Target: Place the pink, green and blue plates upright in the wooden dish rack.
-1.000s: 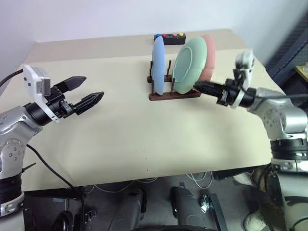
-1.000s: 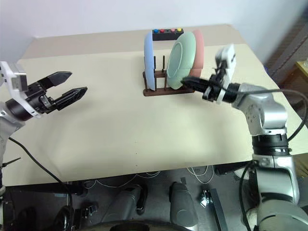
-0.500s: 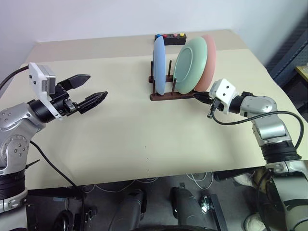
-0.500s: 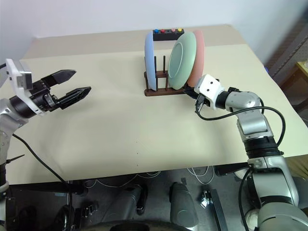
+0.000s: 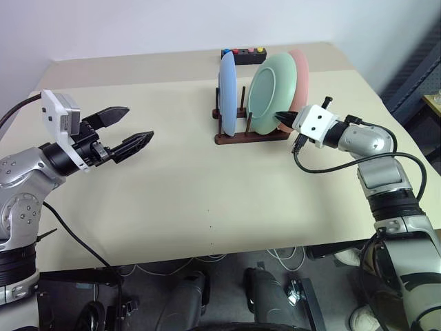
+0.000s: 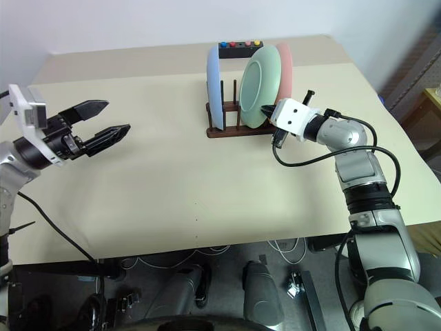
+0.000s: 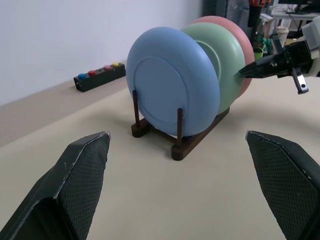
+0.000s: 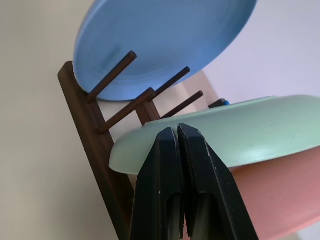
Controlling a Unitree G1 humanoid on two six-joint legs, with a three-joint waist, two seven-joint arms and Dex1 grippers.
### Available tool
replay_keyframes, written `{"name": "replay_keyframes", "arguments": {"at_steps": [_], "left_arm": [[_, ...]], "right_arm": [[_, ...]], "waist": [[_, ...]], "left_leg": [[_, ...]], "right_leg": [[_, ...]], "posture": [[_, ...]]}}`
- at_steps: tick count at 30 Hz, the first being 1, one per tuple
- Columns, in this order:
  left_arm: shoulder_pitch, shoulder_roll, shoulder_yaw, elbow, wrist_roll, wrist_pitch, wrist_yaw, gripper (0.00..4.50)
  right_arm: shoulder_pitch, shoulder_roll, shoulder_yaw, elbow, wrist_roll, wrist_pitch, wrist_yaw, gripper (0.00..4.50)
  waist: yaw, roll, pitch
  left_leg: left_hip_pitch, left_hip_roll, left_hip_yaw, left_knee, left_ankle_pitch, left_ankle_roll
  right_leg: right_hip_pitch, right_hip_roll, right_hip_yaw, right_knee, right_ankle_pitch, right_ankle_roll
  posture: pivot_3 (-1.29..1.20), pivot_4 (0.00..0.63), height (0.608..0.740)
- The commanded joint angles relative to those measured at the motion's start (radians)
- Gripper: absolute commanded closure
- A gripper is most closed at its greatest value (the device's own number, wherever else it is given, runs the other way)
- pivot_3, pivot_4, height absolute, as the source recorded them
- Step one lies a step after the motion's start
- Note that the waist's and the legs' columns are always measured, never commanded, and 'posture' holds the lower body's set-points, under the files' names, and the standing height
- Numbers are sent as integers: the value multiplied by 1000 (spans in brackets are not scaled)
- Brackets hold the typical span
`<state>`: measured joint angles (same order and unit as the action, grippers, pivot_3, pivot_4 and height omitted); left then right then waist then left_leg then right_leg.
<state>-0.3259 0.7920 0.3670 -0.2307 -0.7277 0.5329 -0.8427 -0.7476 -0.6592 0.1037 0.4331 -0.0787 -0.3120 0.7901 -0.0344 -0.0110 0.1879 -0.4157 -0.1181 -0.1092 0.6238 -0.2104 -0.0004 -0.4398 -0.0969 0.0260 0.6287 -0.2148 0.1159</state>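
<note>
The wooden dish rack [image 5: 249, 136] stands at the table's far middle. Three plates stand upright in it: the blue plate [image 5: 227, 93] on the left, the green plate [image 5: 269, 89] leaning in the middle, the pink plate [image 5: 302, 72] on the right behind the green one. My right gripper [image 5: 281, 115] is shut and holds nothing. Its tip [image 8: 177, 129] is at the green plate's [image 8: 235, 132] lower rim, just in front of the pink plate [image 8: 272, 195]. My left gripper [image 5: 138, 123] hangs open over the table's left side, far from the rack and pointing toward it.
A black box with coloured buttons [image 5: 242, 53] lies just behind the rack at the table's far edge. A black cable [image 5: 306, 164] loops down from my right wrist to the beige table [image 5: 207, 200]. Open tabletop stretches between my left gripper and the rack.
My right gripper has rolled at the wrist and moved from the rack's right end up to the green plate's rim, and is now shut. The left arm has stayed put.
</note>
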Motion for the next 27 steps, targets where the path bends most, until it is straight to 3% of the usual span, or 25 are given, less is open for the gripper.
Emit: {"name": "replay_keyframes", "arguments": {"at_steps": [1, 11, 19, 27], "left_arm": [[-3, 10, 28, -25, 0, -18, 3, 0], [-52, 11, 15, -25, 12, -29, 13, 0], [-45, 12, 23, -31, 6, -22, 13, 0], [-39, 9, 25, -28, 6, -25, 13, 0]], "right_arm": [[8, -33, -5, -36, 14, -25, 44, 4439], [-19, -67, 45, 88, -154, -143, -44, 4439], [-60, -55, 42, 137, -182, -169, -107, 4439], [-82, -9, -5, 92, -68, -105, -90, 4439]], "waist": [[0, 0, 0], [0, 0, 0], [-5, 0, 0], [-5, 0, 0]], "left_leg": [[0, 0, 0, 0, 0, 0], [0, 0, 0, 0, 1, -1], [0, 0, 0, 0, 1, -2], [1, 0, 0, 0, 1, -2]], "right_leg": [[0, 0, 0, 0, 0, 0], [0, 0, 0, 0, 0, 0], [0, 0, 0, 0, 0, 0], [0, 0, 0, 0, 0, 0]], "posture": [[0, 150, 740], [0, 150, 740], [0, 150, 740], [0, 150, 740]]}}
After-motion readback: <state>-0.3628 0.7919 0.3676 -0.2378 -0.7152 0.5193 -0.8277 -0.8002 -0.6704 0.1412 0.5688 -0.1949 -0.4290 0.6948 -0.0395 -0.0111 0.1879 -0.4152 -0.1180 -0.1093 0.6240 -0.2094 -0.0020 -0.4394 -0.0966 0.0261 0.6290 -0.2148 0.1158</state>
